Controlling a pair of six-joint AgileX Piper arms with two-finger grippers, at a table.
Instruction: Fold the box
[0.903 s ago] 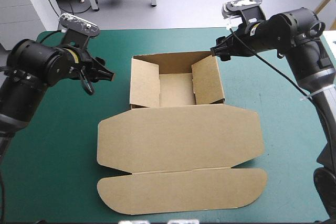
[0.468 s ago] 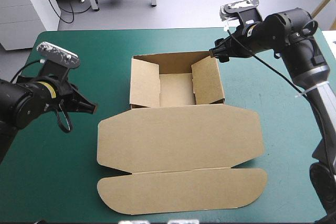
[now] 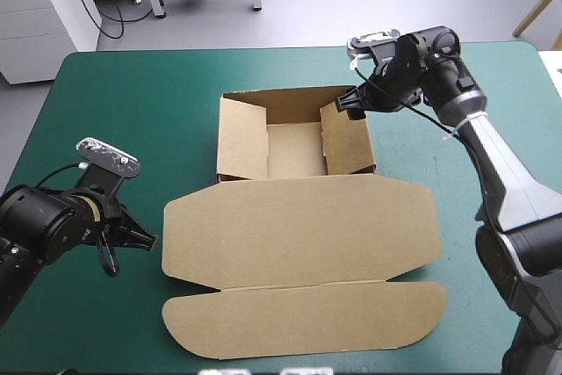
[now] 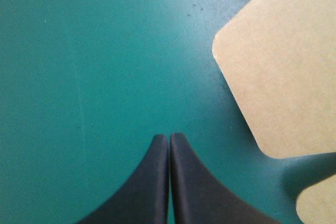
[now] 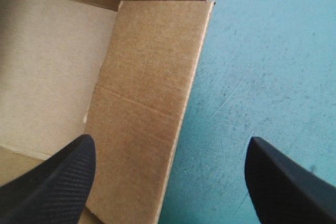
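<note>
The brown box [image 3: 299,226] lies mid-table as an open tray [image 3: 294,148] with its walls up and its lid flat toward the near edge. My left gripper [image 3: 151,239] is shut and empty, low over the teal-green cover just left of the lid's left corner. In the left wrist view its fingers [image 4: 169,139] meet in a point, with the lid's rounded corner [image 4: 278,66] ahead and to one side. My right gripper [image 3: 349,103] is open at the tray's far right corner. In the right wrist view this gripper [image 5: 169,142] straddles the top edge of the tray's right wall [image 5: 147,103] without touching it.
Bare teal-green cover [image 3: 105,103] stretches left of the box, and more of it [image 3: 492,305] lies to the right. The lid's front flap [image 3: 303,318] reaches close to the table's near edge.
My left arm has swung from beside the tray's left wall back toward the near left, down to the lid's left corner. My right gripper has come in closer to the tray's far right corner.
</note>
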